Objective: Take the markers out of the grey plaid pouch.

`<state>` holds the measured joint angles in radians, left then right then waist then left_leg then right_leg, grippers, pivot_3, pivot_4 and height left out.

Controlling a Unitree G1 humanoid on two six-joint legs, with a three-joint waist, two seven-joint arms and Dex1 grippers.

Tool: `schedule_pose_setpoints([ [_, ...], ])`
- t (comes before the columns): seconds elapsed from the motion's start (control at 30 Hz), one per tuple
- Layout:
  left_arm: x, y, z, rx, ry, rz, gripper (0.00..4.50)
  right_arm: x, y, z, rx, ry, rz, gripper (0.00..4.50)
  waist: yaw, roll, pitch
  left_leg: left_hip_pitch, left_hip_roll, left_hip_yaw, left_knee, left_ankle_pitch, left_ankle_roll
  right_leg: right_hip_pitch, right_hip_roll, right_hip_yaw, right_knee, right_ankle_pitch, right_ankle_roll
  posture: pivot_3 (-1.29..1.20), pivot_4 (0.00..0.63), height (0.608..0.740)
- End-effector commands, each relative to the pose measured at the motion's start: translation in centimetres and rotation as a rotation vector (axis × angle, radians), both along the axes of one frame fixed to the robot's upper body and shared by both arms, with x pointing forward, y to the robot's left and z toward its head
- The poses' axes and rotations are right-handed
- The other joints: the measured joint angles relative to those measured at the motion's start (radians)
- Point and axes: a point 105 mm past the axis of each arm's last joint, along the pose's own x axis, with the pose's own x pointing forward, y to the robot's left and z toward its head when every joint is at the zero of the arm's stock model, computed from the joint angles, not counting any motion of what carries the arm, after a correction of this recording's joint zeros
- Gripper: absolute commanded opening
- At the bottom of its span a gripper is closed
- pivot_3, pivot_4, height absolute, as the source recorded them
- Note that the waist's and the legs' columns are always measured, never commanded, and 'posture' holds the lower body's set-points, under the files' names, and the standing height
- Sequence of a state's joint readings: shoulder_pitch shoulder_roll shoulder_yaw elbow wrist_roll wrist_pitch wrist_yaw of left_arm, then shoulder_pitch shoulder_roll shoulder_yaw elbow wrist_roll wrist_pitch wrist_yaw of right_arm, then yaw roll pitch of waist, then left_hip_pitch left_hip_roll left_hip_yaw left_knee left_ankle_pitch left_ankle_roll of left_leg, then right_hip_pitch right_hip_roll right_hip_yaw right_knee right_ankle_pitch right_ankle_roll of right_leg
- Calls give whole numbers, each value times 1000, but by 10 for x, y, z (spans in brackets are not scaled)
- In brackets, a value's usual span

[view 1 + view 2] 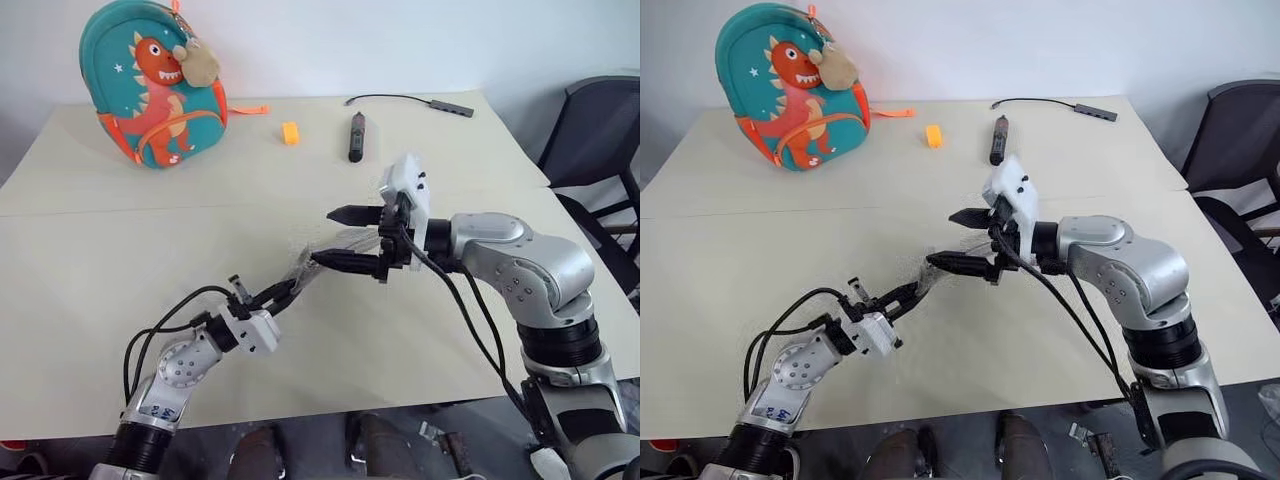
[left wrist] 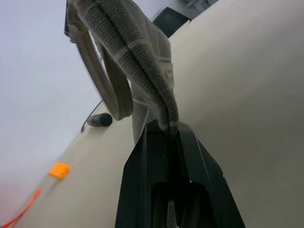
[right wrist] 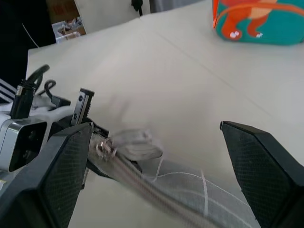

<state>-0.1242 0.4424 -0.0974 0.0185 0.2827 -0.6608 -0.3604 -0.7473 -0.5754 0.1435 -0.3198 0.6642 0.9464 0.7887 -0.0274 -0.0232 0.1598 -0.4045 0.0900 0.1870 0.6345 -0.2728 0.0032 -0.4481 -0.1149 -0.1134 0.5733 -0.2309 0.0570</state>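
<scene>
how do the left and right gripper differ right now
The left gripper has its jaws shut on an edge of the grey plaid pouch; the right gripper has its jaws open wide and holds nothing. The left points nearly level from low over the table; the right reaches in sideways, higher, towards the pouch. Both have black fingers.

A beige table (image 1: 120, 290) meets a white wall (image 1: 400, 40); dark chair (image 1: 600, 130) alongside.

Left gripper (image 1: 285, 292) clamped on blurred grey plaid pouch (image 1: 318, 262) above counter (image 1: 100, 280); right gripper (image 1: 348, 238) spread wide beside it. Teal backpack (image 1: 152, 85) far corner.
</scene>
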Motion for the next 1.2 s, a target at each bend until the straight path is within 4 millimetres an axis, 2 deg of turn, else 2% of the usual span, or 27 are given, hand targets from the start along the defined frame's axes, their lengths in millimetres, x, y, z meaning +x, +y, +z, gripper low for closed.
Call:
schedule_pose_setpoints([
  [0.03, 3, 3, -3, 64, -36, 22, 0, -9, 0, -4, -55, 18, 29, 4481, 1, 0, 0, 0, 0, 0, 0, 0, 0, 0, 0, 0, 0, 0, -1, 0, 150, 740],
  [0.2, 2, 2, -8, 62, -27, 21, 0, -7, -1, -5, -39, 101, 14, 4481, -1, 0, 0, 0, 1, 1, 0, 0, 0, 0, 0, 1, 0, -1, -2, 0, 150, 740],
  [0.3, 2, 2, -8, 49, -22, 26, 0, -7, 9, -2, 63, 224, 19, 4481, -2, 0, 0, 0, 1, 1, 0, 0, 0, -1, 0, 1, 1, -1, -2, 0, 150, 740],
  [0.47, 3, 4, -7, 44, -20, 36, 0, -6, 17, -16, 7, 256, -4, 4481, 1, 0, 0, 0, 2, 1, 0, 0, 0, -1, 1, 1, 2, 0, 0, 0, 150, 740],
  [0.53, 3, 4, -6, 44, -23, 36, 0, -4, 17, -19, -10, 257, -13, 4096, 1, 0, 0, 0, 1, 1, 0, 0, 0, -1, 0, 1, 2, 0, 0, 0, 150, 740],
  [0.63, 2, 3, -6, 43, -21, 33, 0, 1, 14, -26, -72, 215, -41, 3257, 0, 0, 0, 0, 0, 2, 0, 0, 0, -1, -1, 2, 1, 0, 0, 0, 150, 740],
  [0.7, 1, 4, -6, 42, -19, 35, 0, 3, 12, -26, -78, 202, -50, 3257, 0, 0, 0, 0, 0, 2, 0, 0, 0, -1, 0, 2, 1, 0, 0, 0, 150, 740],
  [0.83, 1, 5, -7, 40, -16, 40, 0, 11, 10, -13, -36, 179, -78, 3257, -2, 0, 0, 0, 1, 2, 0, 0, 0, -1, 1, 2, 2, 0, 0, 0, 150, 740],
  [0.97, 1, 6, -7, 37, -15, 43, 0, 12, 6, -21, -106, 163, -98, 3257, -1, 0, 0, 0, 1, 2, 0, 0, 0, -1, 1, 2, 2, 0, 0, 0, 150, 740],
  [1.03, 2, 6, -7, 35, -14, 46, 0, 11, 6, -24, -84, 208, -98, 3257, 0, -1, 0, 0, 1, 2, 0, 0, 0, -1, 0, 2, 2, 0, 0, 0, 150, 740],
  [1.2, 1, 6, -7, 33, -14, 50, 0, 20, 6, 8, 112, 287, -124, 3257, -1, 0, 0, 0, 1, 3, 1, 0, 0, -1, 1, 2, 3, 1, 2, 0, 150, 740],
])
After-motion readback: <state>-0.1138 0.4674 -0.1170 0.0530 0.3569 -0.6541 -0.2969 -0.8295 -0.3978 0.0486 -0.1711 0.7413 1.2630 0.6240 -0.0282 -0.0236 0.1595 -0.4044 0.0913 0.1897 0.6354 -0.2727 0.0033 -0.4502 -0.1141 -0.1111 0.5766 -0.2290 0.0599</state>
